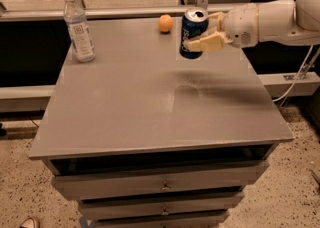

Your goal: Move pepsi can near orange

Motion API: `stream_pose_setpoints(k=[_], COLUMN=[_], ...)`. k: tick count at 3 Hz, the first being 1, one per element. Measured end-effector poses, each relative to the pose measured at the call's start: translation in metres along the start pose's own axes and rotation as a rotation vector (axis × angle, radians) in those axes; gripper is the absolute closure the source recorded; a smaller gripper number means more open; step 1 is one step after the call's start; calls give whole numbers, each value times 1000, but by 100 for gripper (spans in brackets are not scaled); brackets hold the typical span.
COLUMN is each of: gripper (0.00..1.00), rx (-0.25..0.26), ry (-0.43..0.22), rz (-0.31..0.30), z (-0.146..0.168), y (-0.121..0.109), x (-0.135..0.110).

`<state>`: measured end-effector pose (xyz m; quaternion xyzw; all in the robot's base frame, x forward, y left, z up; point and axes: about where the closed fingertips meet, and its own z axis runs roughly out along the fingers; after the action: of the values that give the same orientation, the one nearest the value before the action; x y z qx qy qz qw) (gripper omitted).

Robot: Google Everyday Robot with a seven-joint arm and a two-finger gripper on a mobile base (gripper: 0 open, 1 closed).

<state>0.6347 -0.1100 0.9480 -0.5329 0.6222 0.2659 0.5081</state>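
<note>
Camera view showed the gripper [199,33] in the upper centre-right of the frame, its two fingers closed on the can [189,29], one finger across the can's front and one behind it. The can stood upright and was held clear of the table [150,112], with its shadow on the top below. The orange [165,23] lay on the table just left of the can, not touching it. A bottle [78,27] stood upright at the upper left. The arm [272,16] entered from the upper right.

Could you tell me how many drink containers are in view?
2: clear plastic water bottle, grey table's far-left corner; dark blue aluminium pepsi can, gripper holding it aloft beside the round orange.
</note>
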Motion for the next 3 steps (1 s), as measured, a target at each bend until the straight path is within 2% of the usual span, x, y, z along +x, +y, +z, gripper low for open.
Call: stream_pose_setpoints(k=[1,2,3], gripper=[100,100,100], rx=[58,158,228], ry=[8,38,63], rz=[-4,11,22], z=[18,41,56], y=[-60,-128,-157], x=[15,32,42])
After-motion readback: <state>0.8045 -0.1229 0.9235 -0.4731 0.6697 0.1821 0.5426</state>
